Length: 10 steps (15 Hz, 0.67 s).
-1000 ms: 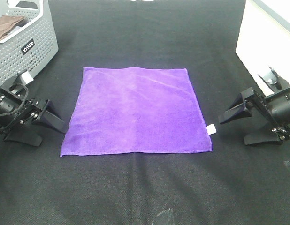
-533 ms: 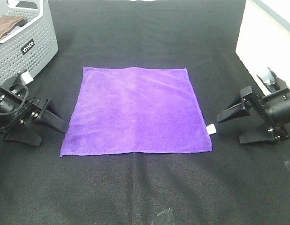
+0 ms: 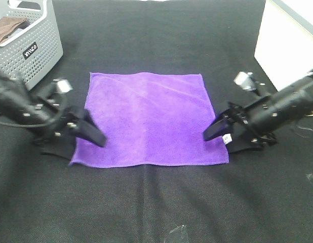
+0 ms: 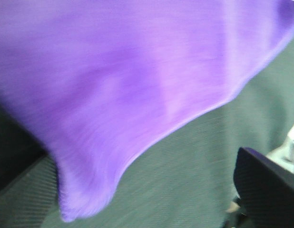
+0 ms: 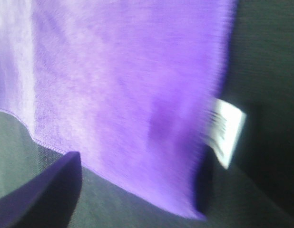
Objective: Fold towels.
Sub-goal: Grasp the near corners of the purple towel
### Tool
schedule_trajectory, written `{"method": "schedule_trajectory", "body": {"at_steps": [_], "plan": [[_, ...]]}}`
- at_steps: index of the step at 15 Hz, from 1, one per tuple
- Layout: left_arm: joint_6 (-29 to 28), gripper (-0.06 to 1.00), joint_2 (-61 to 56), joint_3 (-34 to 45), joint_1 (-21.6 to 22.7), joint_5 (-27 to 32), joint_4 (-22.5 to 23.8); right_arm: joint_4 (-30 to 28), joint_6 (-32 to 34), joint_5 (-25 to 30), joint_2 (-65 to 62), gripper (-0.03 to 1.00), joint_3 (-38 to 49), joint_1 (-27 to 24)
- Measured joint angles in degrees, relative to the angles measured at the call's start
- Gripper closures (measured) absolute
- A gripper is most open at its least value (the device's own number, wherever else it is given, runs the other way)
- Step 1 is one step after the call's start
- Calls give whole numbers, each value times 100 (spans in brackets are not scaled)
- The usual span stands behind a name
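- Fingers (image 3: 93, 135) of the left gripper (image 3: 88, 146) stand apart at the purple towel's (image 3: 149, 119) near left corner.
- The right gripper (image 3: 217, 143) is spread too, at the near right corner by the white tag (image 3: 228, 138).
- The towel lies flat, mid-table (image 3: 156, 202).

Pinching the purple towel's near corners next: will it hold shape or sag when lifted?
Likely floppy: the purple towel lies flat, and its corner looks rippled in the left wrist view. It looks thin, so probably light. Expect the middle to sag between pinches.
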Motion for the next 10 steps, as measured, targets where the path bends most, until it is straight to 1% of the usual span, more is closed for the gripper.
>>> {"method": "schedule_trajectory", "body": {"at_steps": [2, 3, 5, 6, 8, 9, 10], "plan": [[-166, 10, 166, -195, -327, 69, -120, -46, 6, -115, 46, 29, -138, 315], [-223, 16, 195, -218, -384, 52, -120, -74, 11, -155, 74, 34, -212, 413], [-361, 37, 269, -218, -424, -52, -86, -183, 17, -172, 132, 52, -246, 441], [-407, 52, 298, -212, -424, -126, -40, -292, 29, -189, 143, 61, -246, 441], [-458, 79, 344, -212, -430, -218, 74, -464, 120, -189, 143, 82, -246, 441], [-470, 93, 361, -195, -430, -264, 132, -642, 132, -138, 143, 96, -246, 441], [-458, 94, 361, -195, -435, -269, 143, -722, 160, -97, 143, 97, -246, 441]]}}
